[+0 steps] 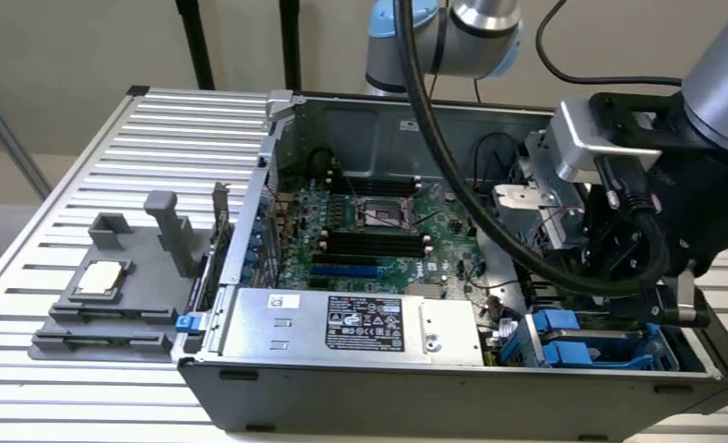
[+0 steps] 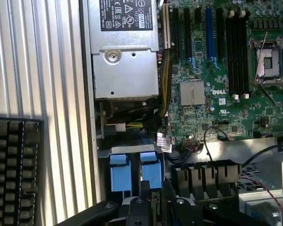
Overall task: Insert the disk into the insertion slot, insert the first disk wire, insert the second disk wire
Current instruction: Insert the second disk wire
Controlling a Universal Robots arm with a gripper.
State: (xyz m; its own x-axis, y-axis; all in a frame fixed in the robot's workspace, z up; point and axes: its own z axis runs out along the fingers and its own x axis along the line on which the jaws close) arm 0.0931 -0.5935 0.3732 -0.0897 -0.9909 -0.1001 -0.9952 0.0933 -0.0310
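Observation:
The insertion slot (image 1: 581, 343) is at the front corner of the open computer case, on the exterior view's right, and shows bright blue plastic tabs (image 2: 120, 171). My gripper (image 1: 610, 300) hangs directly over it, its black body close above the blue parts. In the wrist view the gripper (image 2: 150, 208) sits right at the edge of the two blue tabs. The silver body and white label of the disk are hidden, so I cannot tell whether it lies in the slot. A thick black cable (image 1: 487, 212) runs down to the wrist.
The silver power-supply box (image 1: 352, 323) with a black label lies beside the slot. The green motherboard (image 1: 376, 231) fills the case floor, with a silver cage (image 1: 530, 198) behind. A grey fixture (image 1: 112, 295) stands on the slatted table (image 1: 154, 138). A black keyboard (image 2: 14, 169) lies outside the case.

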